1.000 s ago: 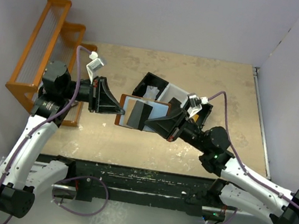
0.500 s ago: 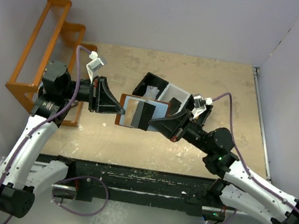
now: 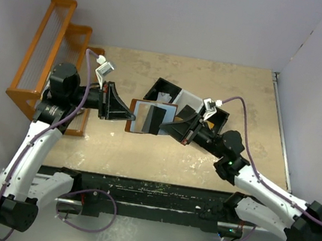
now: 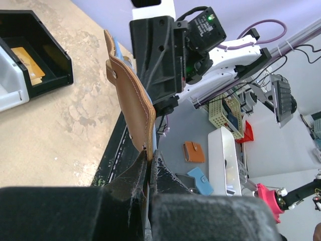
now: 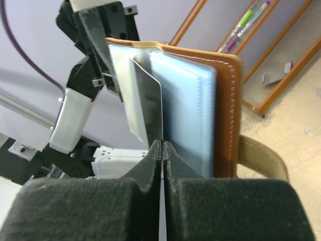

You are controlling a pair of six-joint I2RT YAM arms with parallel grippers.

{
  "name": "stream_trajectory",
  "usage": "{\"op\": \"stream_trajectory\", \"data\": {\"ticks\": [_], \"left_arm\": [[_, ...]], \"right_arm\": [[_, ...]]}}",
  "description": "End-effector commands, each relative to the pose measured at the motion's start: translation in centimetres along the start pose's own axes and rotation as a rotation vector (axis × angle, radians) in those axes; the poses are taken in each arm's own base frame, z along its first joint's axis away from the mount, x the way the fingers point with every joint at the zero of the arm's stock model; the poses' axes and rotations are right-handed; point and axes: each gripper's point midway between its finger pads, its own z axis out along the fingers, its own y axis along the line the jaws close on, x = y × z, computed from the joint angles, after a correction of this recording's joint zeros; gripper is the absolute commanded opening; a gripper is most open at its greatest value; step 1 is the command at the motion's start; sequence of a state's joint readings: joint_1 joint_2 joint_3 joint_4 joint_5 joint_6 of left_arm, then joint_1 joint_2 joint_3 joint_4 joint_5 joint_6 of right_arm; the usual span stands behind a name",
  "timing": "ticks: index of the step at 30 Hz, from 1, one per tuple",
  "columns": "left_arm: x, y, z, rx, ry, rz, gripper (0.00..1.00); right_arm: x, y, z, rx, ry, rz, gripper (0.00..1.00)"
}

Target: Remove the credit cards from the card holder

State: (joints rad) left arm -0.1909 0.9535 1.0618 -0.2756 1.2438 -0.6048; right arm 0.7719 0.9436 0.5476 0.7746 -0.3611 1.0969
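Observation:
The brown card holder [image 3: 151, 118] hangs open in the air over the table's middle, its pale blue lining facing up. My left gripper [image 3: 131, 116] is shut on its left edge; in the left wrist view the brown leather [image 4: 131, 105] is pinched between the jaws. My right gripper [image 3: 167, 126] is shut on a dark credit card [image 3: 152, 120] that sticks out of the holder's pocket. In the right wrist view the card [image 5: 148, 111] stands edge-on between the jaws, beside the blue lining [image 5: 186, 114]. A gold-orange card [image 4: 29, 70] lies in the tray.
A black-and-white three-compartment tray [image 3: 179, 99] sits behind the holder, under my right arm. An orange wire rack [image 3: 48, 55] stands at the table's left. The table's right edge meets a wall.
My right gripper has shifted down, closer in on the card holder, and the holder has tilted slightly. The left arm has barely moved.

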Motion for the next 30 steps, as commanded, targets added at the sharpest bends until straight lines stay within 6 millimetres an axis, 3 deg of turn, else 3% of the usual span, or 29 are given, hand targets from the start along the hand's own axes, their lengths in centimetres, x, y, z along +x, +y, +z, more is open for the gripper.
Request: {"op": "stream_trajectory", "data": {"ticks": [1,3,8,11,16,24,30], "left_arm": [[-1.0,-0.6,0.0,0.004,-0.018,0.054,0.0],[-1.1,-0.7,0.0,0.004,-0.02,0.054,0.0],[-1.3,-1.1,-0.1,0.014,-0.027,0.049,0.0],[-1.5,-1.3,0.0,0.024,-0.035,0.043,0.0],[-1.8,-1.8,0.0,0.04,-0.045,0.022,0.0],[-2.4,-3.2,-0.2,0.07,-0.06,0.002,0.0],[-2.1,-2.5,0.0,0.075,-0.062,-0.025,0.0]], "right_arm": [[-0.9,2.9,0.8,-0.151,-0.016,0.01,0.0],[-0.9,3.0,0.9,-0.161,-0.016,0.01,0.03],[-0.8,2.9,0.7,-0.155,-0.02,0.018,0.36],[-0.8,2.9,0.8,-0.155,-0.022,0.027,0.45],[-0.9,3.3,1.4,-0.16,-0.015,0.028,0.48],[-0.8,2.2,1.4,-0.123,-0.039,0.051,0.51],[-2.4,4.3,2.4,-0.213,-0.081,0.063,0.5]]}}
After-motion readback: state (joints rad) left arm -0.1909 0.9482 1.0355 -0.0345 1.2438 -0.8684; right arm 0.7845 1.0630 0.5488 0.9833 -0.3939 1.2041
